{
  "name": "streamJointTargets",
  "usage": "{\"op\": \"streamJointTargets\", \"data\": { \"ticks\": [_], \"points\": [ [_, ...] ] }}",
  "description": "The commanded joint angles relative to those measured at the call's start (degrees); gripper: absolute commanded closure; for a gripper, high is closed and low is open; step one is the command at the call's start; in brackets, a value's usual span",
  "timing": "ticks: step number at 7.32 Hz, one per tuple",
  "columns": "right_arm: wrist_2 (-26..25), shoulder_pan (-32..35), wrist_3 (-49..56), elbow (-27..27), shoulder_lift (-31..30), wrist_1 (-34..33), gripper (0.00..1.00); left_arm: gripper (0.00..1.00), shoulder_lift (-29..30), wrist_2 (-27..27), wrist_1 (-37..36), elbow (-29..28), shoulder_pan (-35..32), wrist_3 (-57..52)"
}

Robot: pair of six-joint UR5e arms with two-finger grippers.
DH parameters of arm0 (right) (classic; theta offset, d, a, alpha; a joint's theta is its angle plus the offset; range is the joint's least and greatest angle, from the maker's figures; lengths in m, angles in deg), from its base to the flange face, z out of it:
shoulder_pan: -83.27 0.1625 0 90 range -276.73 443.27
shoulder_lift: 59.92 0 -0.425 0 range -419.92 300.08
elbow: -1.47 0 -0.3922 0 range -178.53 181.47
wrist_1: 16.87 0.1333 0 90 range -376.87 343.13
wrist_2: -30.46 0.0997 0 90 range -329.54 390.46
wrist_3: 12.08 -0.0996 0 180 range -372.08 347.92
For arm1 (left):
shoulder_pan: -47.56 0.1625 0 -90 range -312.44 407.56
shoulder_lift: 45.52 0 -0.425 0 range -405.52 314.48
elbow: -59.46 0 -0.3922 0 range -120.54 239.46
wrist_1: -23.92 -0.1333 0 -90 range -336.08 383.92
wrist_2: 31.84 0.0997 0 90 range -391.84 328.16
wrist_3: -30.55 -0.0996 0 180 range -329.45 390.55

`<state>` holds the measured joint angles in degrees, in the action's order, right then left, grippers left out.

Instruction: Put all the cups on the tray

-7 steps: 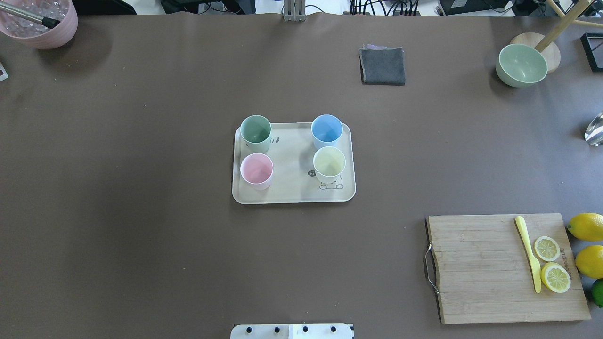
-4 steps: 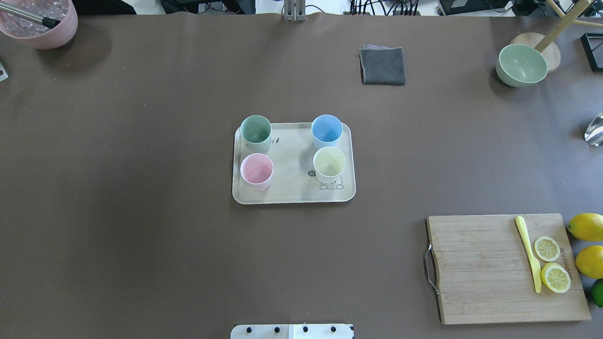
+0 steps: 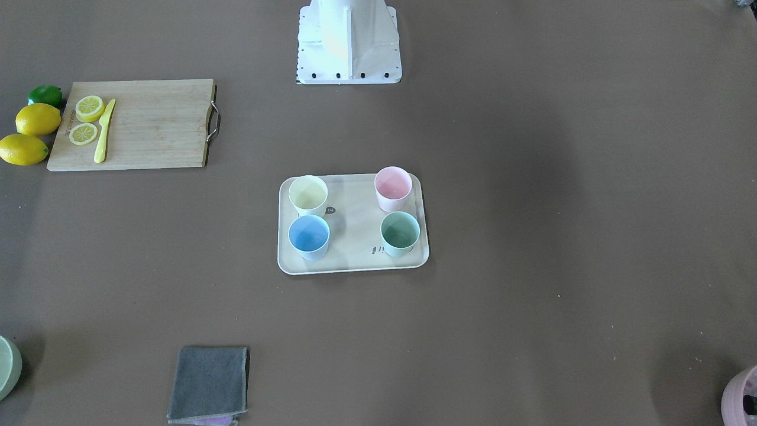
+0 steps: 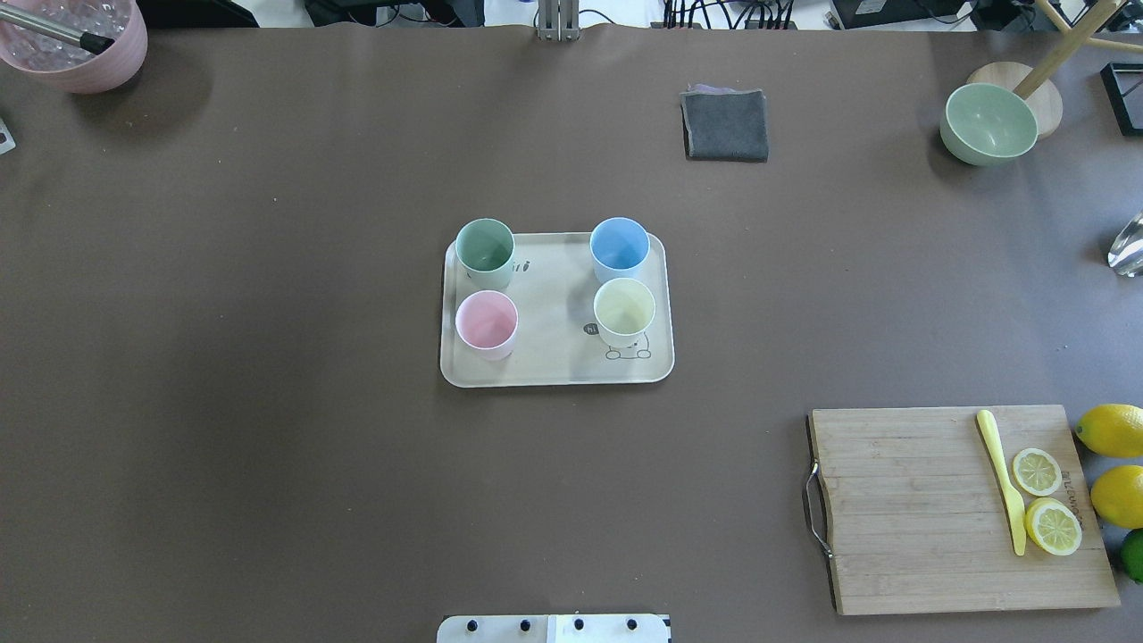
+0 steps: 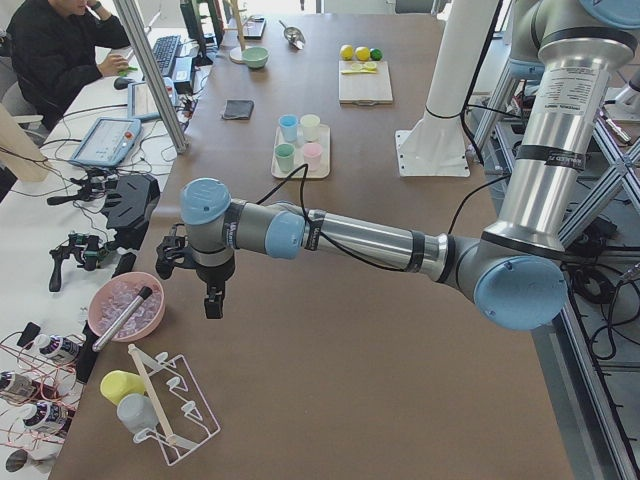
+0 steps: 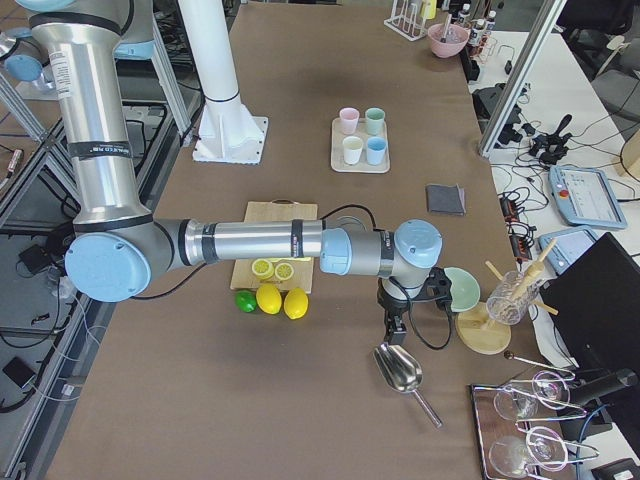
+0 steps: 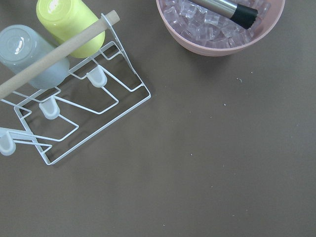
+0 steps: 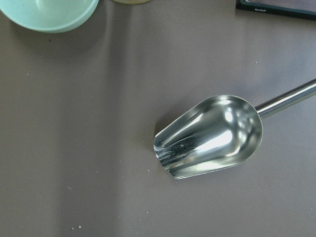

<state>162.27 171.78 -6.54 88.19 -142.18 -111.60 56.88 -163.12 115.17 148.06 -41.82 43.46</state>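
The cream tray (image 4: pixel 554 304) lies at the table's middle. Standing upright on it are the mint green cup (image 4: pixel 485 250), the light blue cup (image 4: pixel 620 246), the pink cup (image 4: pixel 487 321) and the pale yellow cup (image 4: pixel 624 310). The front-facing view shows the same tray (image 3: pixel 352 236) with all of them inside its rim. My left gripper (image 5: pixel 213 303) hangs far off at the table's left end, by the ice bowl. My right gripper (image 6: pixel 390 325) hangs at the right end over a metal scoop. Both show only in side views, so I cannot tell whether they are open or shut.
A wooden cutting board (image 4: pixel 911 509) with a yellow knife and lemon slices sits near right, lemons (image 4: pixel 1112 429) beside it. A grey cloth (image 4: pixel 725 125) and a green bowl (image 4: pixel 989 123) lie at the back. A pink bowl of ice (image 7: pixel 217 24), a wire rack (image 7: pixel 74 98) and a scoop (image 8: pixel 207 136) are at the ends.
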Motion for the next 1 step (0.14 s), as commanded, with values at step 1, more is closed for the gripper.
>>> {"op": "streamJointTargets", "data": {
  "ticks": [1],
  "points": [
    [-0.1, 0.0, 0.0, 0.0, 0.0, 0.1, 0.00, 0.02, -0.1, 0.1, 0.2, -0.2, 0.0, 0.0]
  ]
}}
